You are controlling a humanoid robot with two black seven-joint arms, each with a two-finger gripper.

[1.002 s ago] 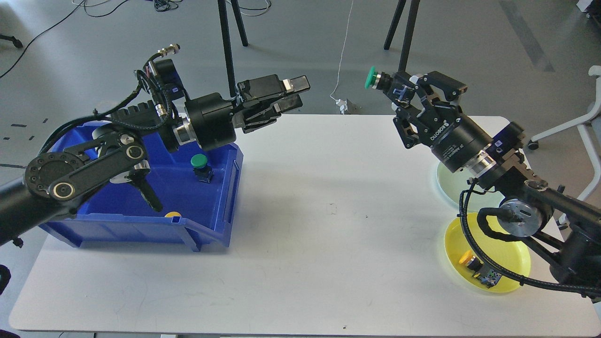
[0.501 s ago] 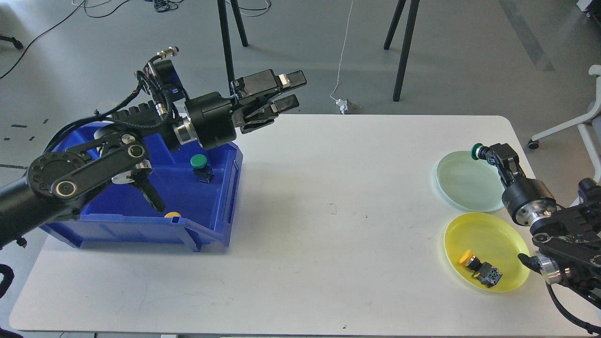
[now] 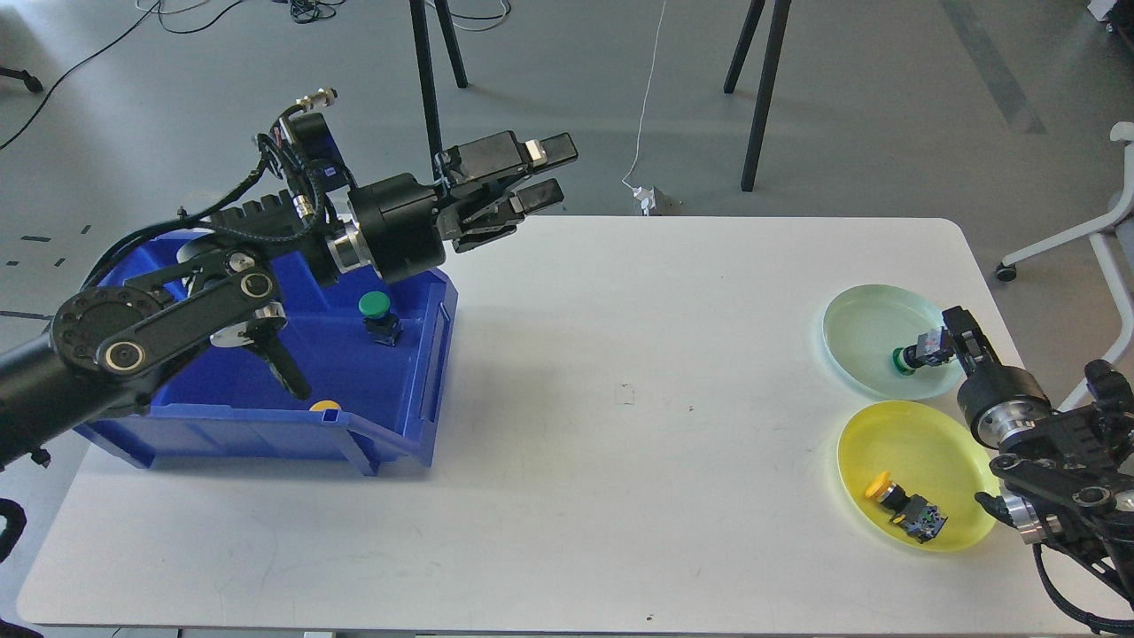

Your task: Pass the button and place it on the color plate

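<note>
A green button lies tilted in the pale green plate at the right, its cap towards the plate's middle. My right gripper is right at the button's rear end, low over the plate's right rim. Its fingers are too small and dark to tell apart. My left gripper is open and empty, held high above the table's far edge, right of the blue bin. Another green button stands in the bin. A yellow button peeks over the bin's front wall.
A yellow plate near the right front holds a yellow button. My right arm hangs over that plate's right rim. Tripod legs stand on the floor behind the table.
My right arm swung from mid-air over the table down to the right with the green button. The button went from above the pale green plate's rim into the plate. The left arm barely moved.
</note>
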